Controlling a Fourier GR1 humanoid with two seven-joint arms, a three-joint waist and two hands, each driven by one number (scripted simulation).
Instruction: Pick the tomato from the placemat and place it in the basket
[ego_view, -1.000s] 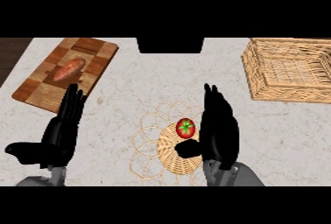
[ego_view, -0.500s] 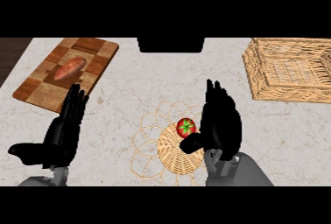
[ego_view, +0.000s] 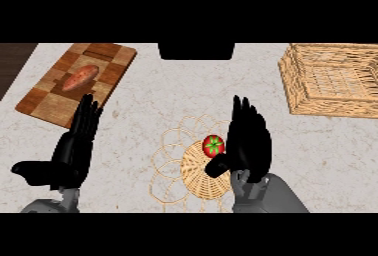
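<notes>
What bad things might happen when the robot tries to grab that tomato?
The right robot hand is beside the tomato with straight fingers, not curled round it. A sideways nudge might roll the round tomato off the woven placemat. The basket sits far off at the counter's right corner, so the tomato might slip on the way there.
</notes>
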